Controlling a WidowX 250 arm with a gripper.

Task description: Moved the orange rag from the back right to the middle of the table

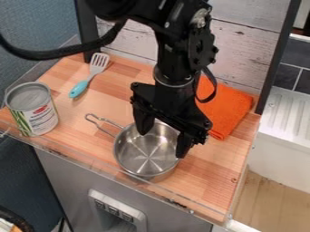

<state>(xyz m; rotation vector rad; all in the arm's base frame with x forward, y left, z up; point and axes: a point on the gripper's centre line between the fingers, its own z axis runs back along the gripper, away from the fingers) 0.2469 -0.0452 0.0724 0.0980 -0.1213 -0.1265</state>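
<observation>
orange rag [225,111]: at the far right of the table [209,181], lying flat by the back board [245,45], its left part hidden behind the arm [172,59]; it looks folded into a thick pad
rag's handling: light and limp, I would judge; nothing to break, little to slip, though a fold may open or trail once lifted
where to hold: the near corner or the right edge, both in plain sight; a pinch that gathers every layer should keep the folds together, while one taken too shallow may peel off only the top one
gripper [162,145]: over the metal pot [146,153], left of the rag and nearer; its two fingers are spread wide with nothing between them; whether they touch the pot I cannot tell
pot: near the middle, handle toward the far left; it could catch a drooping cloth, so the rag wants lifting well above its rim
tin can [33,111]: near left; spatula [91,74]: far left; both well apart from the rag
</observation>
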